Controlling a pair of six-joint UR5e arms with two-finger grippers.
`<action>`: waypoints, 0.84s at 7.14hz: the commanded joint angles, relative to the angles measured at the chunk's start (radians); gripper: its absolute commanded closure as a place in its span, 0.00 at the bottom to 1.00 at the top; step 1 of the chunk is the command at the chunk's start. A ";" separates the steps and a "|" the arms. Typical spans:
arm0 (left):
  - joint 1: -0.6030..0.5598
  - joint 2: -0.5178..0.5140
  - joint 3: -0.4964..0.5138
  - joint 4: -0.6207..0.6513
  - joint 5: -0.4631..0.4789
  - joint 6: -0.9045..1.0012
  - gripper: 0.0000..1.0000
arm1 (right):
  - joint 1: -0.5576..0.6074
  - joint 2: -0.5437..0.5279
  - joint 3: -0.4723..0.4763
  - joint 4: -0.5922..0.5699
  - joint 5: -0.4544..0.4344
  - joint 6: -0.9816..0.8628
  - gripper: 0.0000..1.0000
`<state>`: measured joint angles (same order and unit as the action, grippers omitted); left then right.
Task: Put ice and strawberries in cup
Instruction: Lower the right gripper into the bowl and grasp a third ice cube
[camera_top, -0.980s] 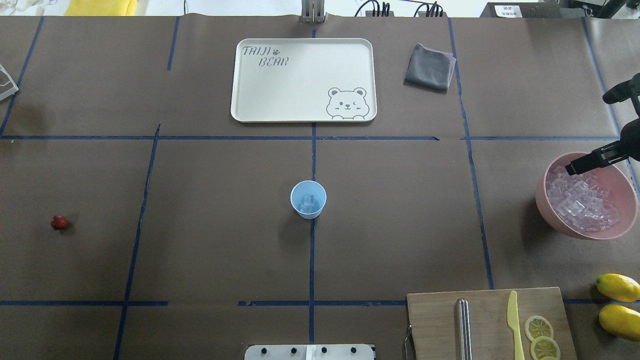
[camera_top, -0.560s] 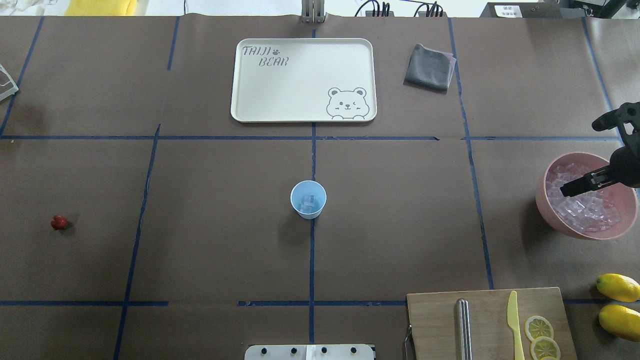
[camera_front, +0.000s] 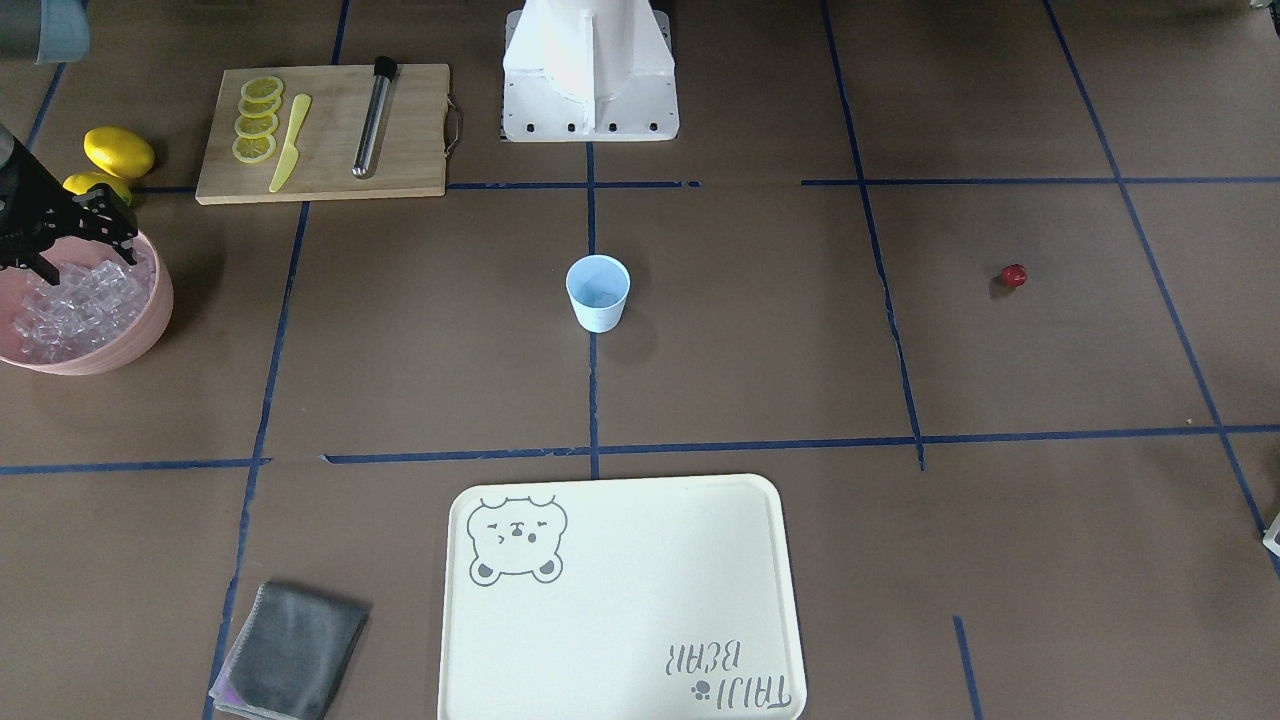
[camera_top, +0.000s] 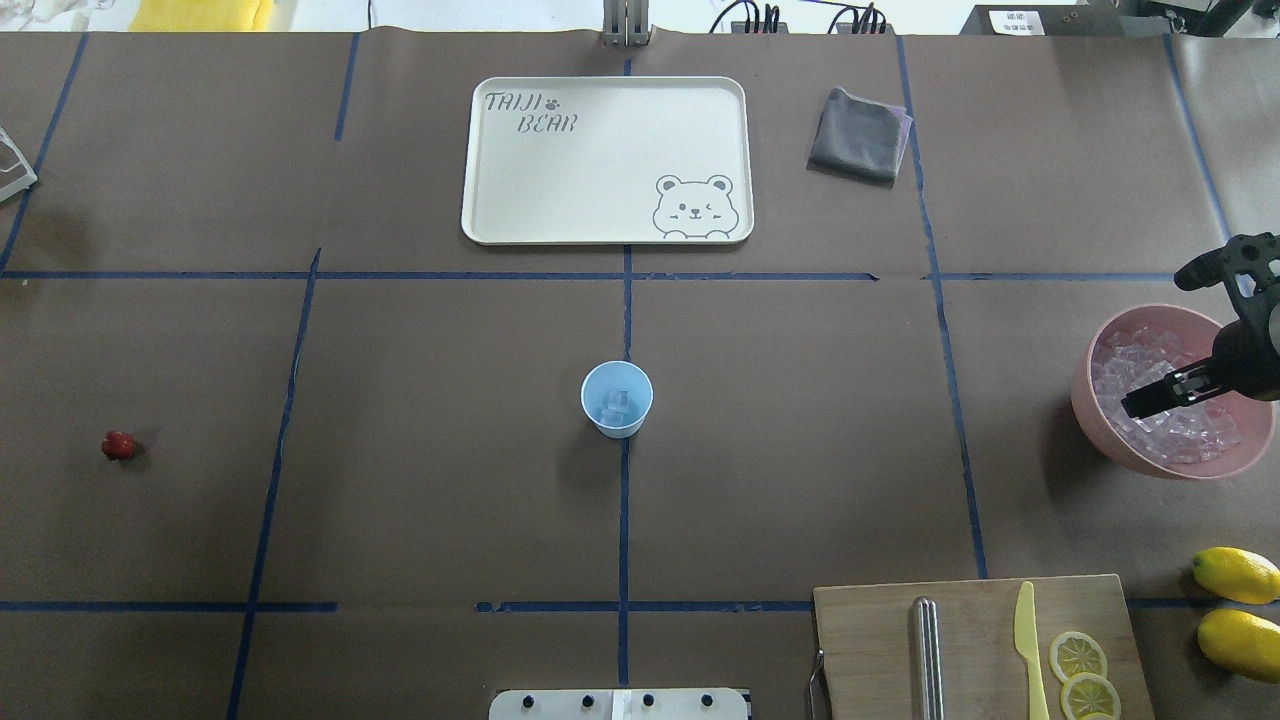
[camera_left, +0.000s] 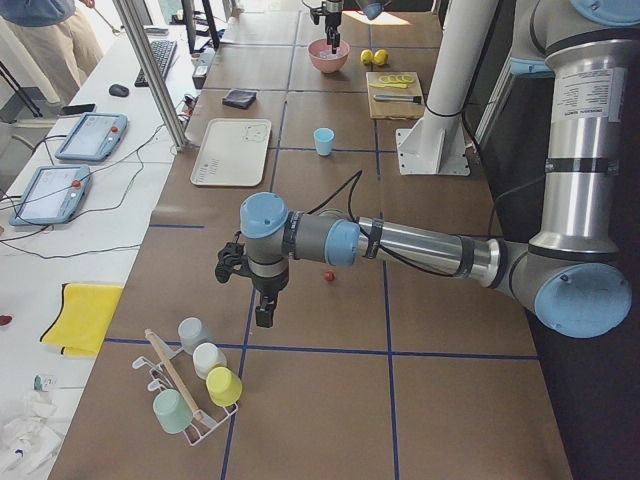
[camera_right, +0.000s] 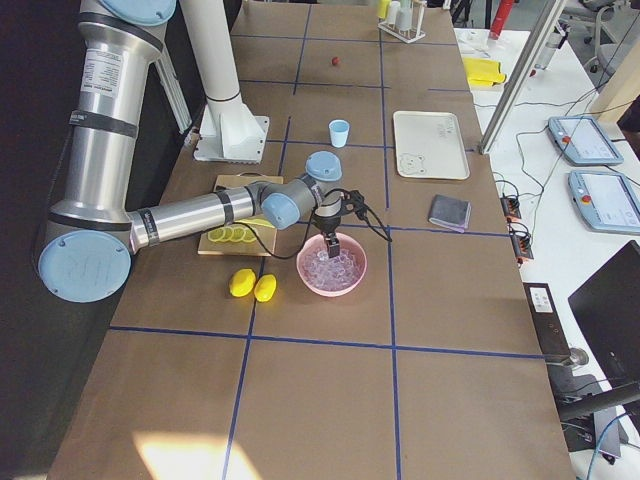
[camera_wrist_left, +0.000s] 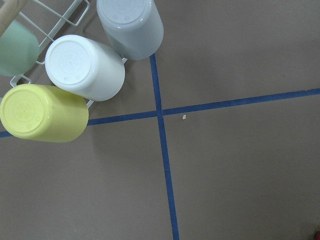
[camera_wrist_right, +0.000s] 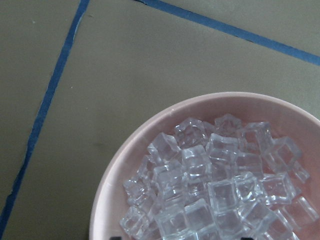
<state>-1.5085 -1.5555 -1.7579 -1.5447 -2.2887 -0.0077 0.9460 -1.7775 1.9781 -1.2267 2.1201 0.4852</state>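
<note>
Right gripper (camera_top: 1145, 400): jaws spread, empty, above ice (camera_wrist_right: 215, 195) in pink bowl (camera_top: 1082, 400), frame right. Best practice: descend straight, straddle one top cube, close gently. Left gripper (camera_left: 264, 316): jaw state cannot be told.

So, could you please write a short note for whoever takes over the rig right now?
Right tool: open, low over the ice heap in the pink bowl, holding nothing that shows.
Left tool: hangs over the table near the cup rack; open or shut cannot be told.
Light-blue cup: upright at the table's centre, a few ice cubes already inside.
Strawberry: on the table at the robot's left, not in the cup.
Left to do: perhaps more ice, then the strawberry into the cup.
</note>
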 joint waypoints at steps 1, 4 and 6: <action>0.002 0.000 0.000 0.000 0.000 0.000 0.00 | -0.006 -0.002 -0.004 -0.001 0.000 0.000 0.17; 0.002 0.000 0.000 0.000 0.000 0.000 0.00 | -0.027 0.000 -0.018 -0.002 0.000 0.001 0.18; 0.002 -0.002 0.000 0.000 0.000 0.000 0.00 | -0.032 0.000 -0.025 -0.004 -0.006 0.001 0.22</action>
<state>-1.5064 -1.5557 -1.7579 -1.5447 -2.2887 -0.0077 0.9179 -1.7779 1.9584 -1.2297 2.1185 0.4862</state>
